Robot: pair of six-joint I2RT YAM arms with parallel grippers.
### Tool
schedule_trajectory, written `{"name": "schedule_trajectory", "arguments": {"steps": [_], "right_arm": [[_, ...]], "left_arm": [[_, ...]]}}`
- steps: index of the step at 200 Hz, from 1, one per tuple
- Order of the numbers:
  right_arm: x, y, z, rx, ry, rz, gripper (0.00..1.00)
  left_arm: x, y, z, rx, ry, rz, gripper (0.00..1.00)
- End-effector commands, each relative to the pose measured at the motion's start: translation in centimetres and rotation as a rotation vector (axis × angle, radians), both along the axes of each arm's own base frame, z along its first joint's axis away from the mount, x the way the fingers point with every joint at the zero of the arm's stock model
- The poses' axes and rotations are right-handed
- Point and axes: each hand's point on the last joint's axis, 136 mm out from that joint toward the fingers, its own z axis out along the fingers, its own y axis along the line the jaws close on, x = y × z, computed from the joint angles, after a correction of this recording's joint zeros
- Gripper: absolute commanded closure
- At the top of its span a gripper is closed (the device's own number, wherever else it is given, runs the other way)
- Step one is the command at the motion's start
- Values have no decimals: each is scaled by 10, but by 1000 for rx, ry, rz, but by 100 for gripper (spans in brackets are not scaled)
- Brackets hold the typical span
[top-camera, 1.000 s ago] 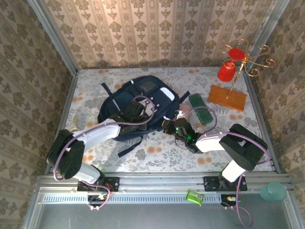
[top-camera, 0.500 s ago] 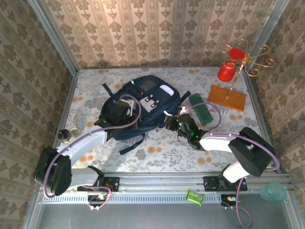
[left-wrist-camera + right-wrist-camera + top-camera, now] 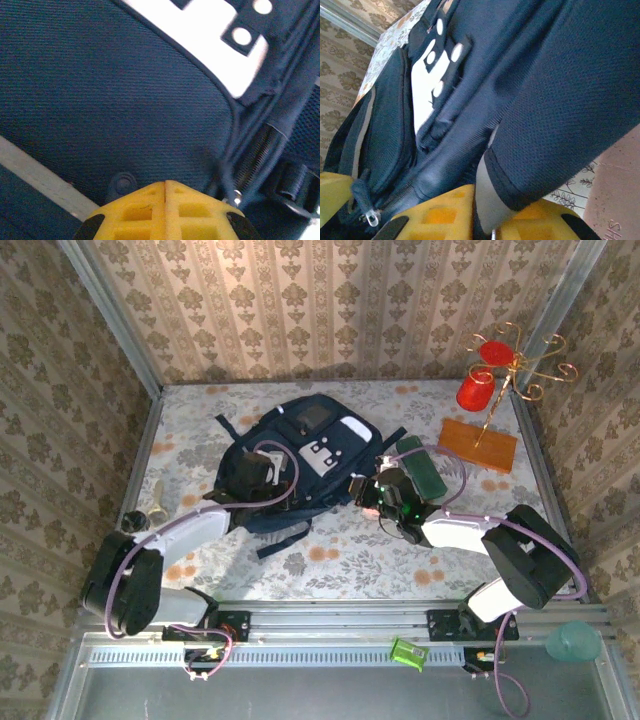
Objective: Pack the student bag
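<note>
i'm working in a robot test cell dressed up as a home, not a real room. the walls (image 3: 330,310) are flat panels of damask wallpaper held in bare aluminium posts (image 3: 110,312), and the desk (image 3: 340,562) wears a floral cloth. the left arm (image 3: 190,530) and right arm (image 3: 460,532) are bolted to a slotted metal rail (image 3: 330,625) along its near edge, trailing purple cables (image 3: 297,468). household props sit about: the student bag (image 3: 300,440), a gold stand (image 3: 505,365) hung with red cups (image 3: 475,390).

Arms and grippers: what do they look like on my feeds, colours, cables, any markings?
The left arm and right arm have white links and black joints. A lilac cable loops along each. A green light glows near the right wrist. The gripper fingers are yellow blocks with square recesses.
</note>
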Motion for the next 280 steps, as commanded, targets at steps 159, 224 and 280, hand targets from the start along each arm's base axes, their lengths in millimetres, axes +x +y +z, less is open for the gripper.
{"name": "schedule_trajectory", "arguments": {"steps": [159,224,280], "right_arm": [[-2,-8,2,-130,-3,43,64],[-3,-6,-5,-108,14,45,64],[-3,-5,-10,-101,26,43,64]], "left_arm": [[1,-43,2,160,-52,-144,57],[1,-43,-26,333,-41,-180,57],[-6,-43,-25,312,-27,-183,77]]}}
